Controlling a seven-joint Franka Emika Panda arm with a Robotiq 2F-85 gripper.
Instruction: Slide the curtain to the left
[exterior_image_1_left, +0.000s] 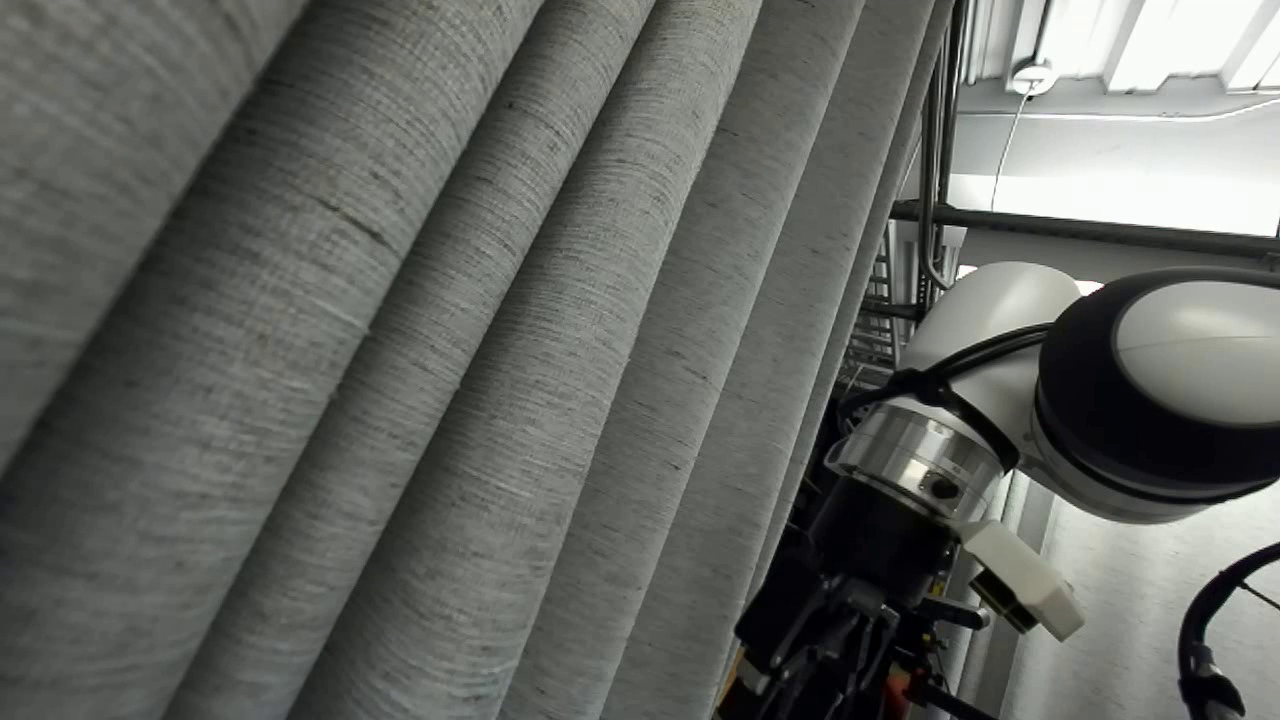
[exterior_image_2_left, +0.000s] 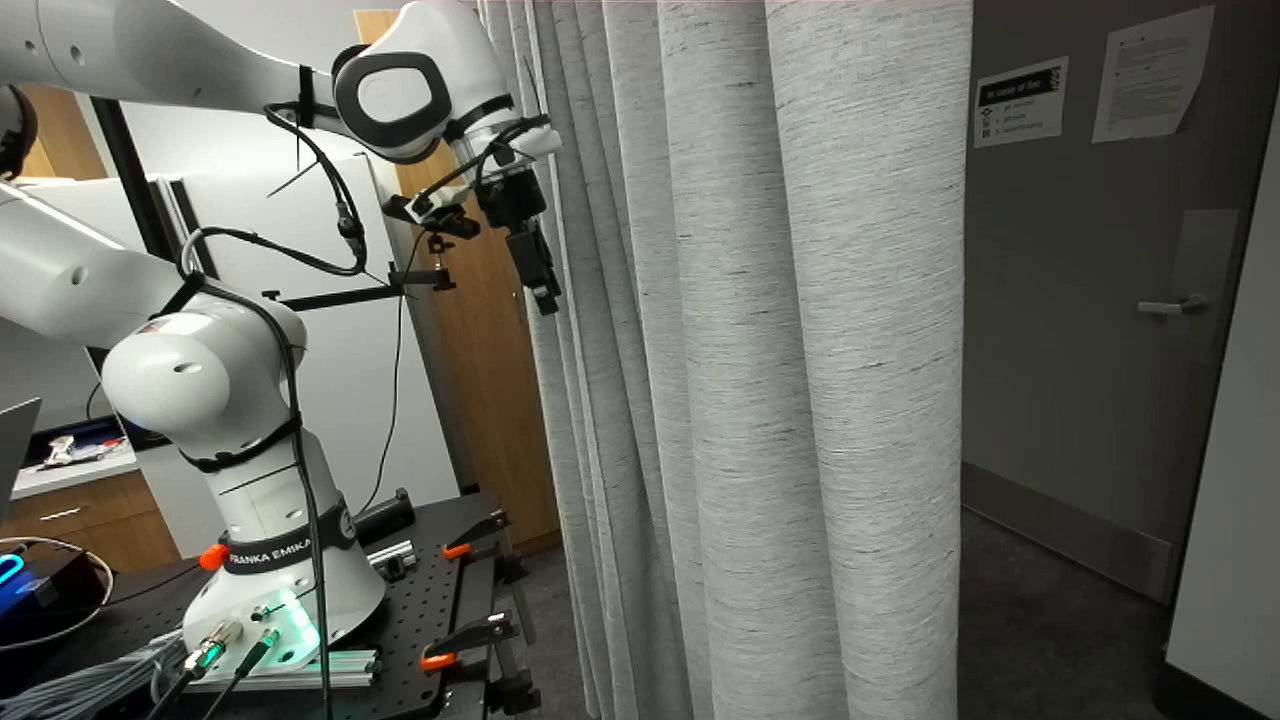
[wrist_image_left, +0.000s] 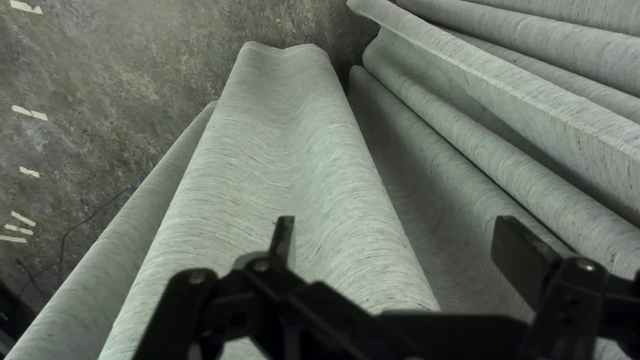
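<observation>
The large grey curtain hangs in deep folds and fills most of an exterior view. It hangs beside the robot in an exterior view, its folds bunched closer near the arm and broader toward the door. My gripper points down at the curtain's arm-side edge. In an exterior view the gripper is dark and its fingertips are not clearly seen. In the wrist view the gripper is open, fingers wide apart, with a raised curtain fold running between them. No fabric is pinched. Whether the fingers touch it, I cannot tell.
A grey door stands beyond the curtain's far edge. A wooden cabinet is behind the gripper. The robot's black table carries clamps at its edge. A black camera bar stands behind the arm. Dark floor shows below.
</observation>
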